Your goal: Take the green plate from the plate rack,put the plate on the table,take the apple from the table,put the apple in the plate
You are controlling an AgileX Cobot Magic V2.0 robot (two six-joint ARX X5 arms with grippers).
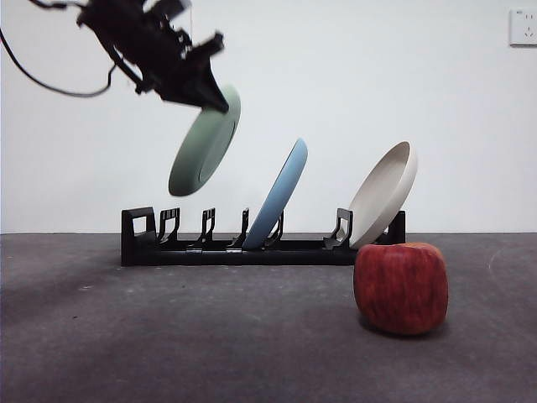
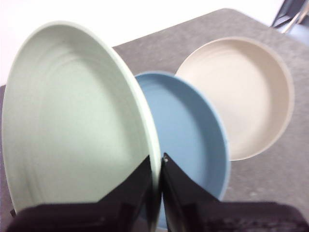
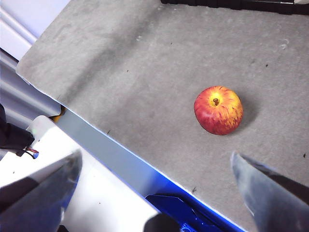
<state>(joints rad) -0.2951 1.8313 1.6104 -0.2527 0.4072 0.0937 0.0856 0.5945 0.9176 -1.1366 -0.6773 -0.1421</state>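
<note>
My left gripper point(image 1: 220, 102) is shut on the rim of the green plate point(image 1: 204, 143), which hangs tilted in the air above the left end of the plate rack point(image 1: 252, 249). In the left wrist view the jaws pinch the edge of the green plate point(image 2: 72, 121) at the left gripper point(image 2: 157, 171). The red apple point(image 1: 400, 287) rests on the table point(image 1: 168, 336) in front of the rack's right end. The apple point(image 3: 218, 109) also lies well ahead of my right gripper point(image 3: 154, 169), which is open and back over the table's edge.
A light blue plate point(image 1: 279, 195) leans in the rack's middle slots and a beige plate point(image 1: 383, 193) at its right end. The same blue plate point(image 2: 193, 140) and beige plate point(image 2: 241, 92) appear behind the green one. A wall socket point(image 1: 522, 27) sits high on the right.
</note>
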